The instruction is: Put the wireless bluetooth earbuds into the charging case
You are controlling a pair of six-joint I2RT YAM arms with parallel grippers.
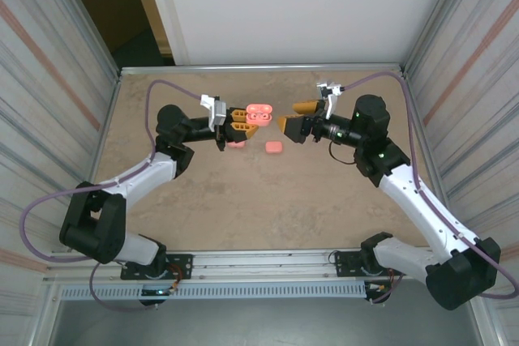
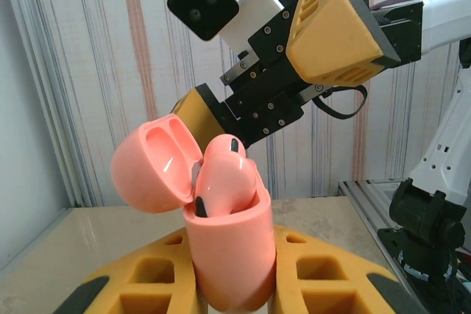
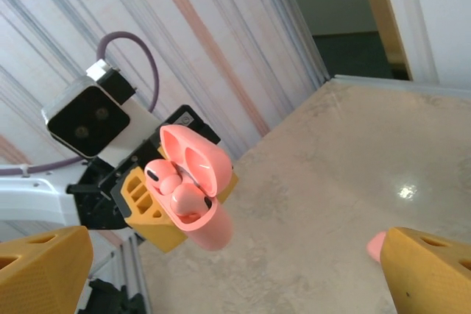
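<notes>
From above, the left gripper [image 1: 241,121] sits left of the frame's centre, clamped on the open pink charging case [image 1: 259,113], which juts out to its right. Facing it from the right, apart from the case, the right gripper [image 1: 289,117] has its yellow fingers spread wide and holds nothing. On the tan table [image 1: 243,200], a small pink rounded piece [image 1: 273,148] lies below the gap between the two grippers. Another pink piece [image 1: 235,144] lies just under the left gripper. The earbuds can just be made out here, seated in the open case.

In the left wrist view, the left gripper [image 2: 232,288] stands at the bottom edge. Its yellow fingers [image 2: 140,281] are pressed against both sides of the charging case [image 2: 232,255], which stands upright. The lid [image 2: 154,167] is swung open to the left. The wireless bluetooth earbuds [image 2: 224,178] sit in the mouth of the case, their tops rising above its rim. The right gripper [image 2: 265,71] fills the upper right, jaws wide apart and empty.

In the right wrist view, the right gripper [image 3: 235,270] has one yellow finger at the lower left corner and one at the lower right, with nothing between them. Left of centre, the left gripper [image 3: 184,207] grips the charging case [image 3: 206,229], tilted, with its lid [image 3: 195,156] up. The earbuds [image 3: 176,189] lie seated inside. A pink piece [image 3: 376,245] peeps out beside the lower right finger.
</notes>
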